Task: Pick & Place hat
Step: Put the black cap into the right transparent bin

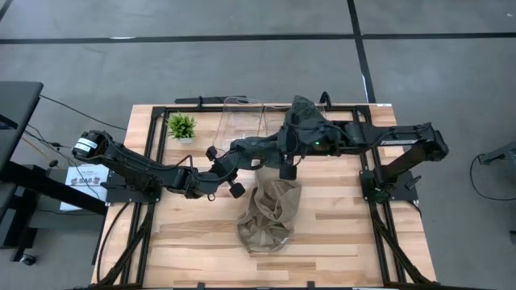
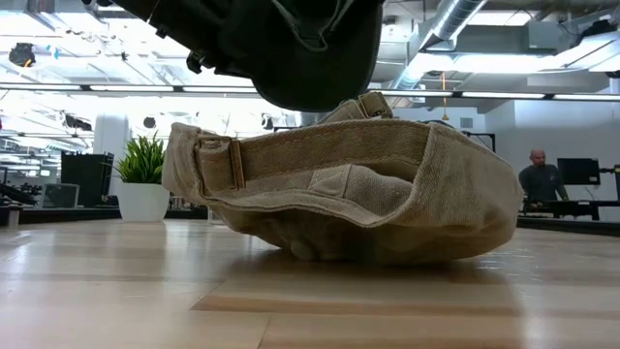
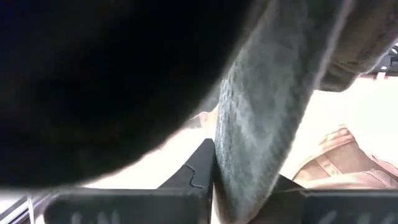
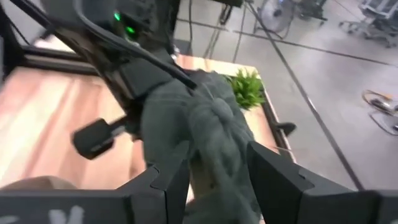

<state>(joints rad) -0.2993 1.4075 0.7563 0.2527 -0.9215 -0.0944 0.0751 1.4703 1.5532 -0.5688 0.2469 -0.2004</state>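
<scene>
A dark green hat (image 1: 305,113) hangs in the air above the table's far middle, between both grippers; in the low view its dark underside (image 2: 310,48) shows at the top. My left gripper (image 3: 242,180) reaches it from the left and is shut on it. My right gripper (image 4: 214,180) reaches it from the right and is still closing on it. A second, tan hat (image 1: 270,213) lies crumpled on the table, nearer than the grippers, with its crown side on the wood (image 2: 358,204). No gripper touches it. My left gripper pinches a thick fold of the dark green hat (image 3: 261,124) between its two fingers. The hat is lifted clear of the table and fills most of this wrist view, so which part of it is held cannot be told. My right gripper has a bunched part of the dark green hat (image 4: 208,134) between its two fingers (image 4: 168,180), coming level from the table's right. The cloth is gathered in several layers. The hat is clear of the table.
A clear plastic container (image 1: 242,121) and a small potted plant (image 1: 181,126) stand at the table's far left. Black frame rails (image 1: 379,193) run along both sides. Bare wood lies at the near left (image 1: 193,242) and near right. A person (image 2: 541,179) stands in the room beyond.
</scene>
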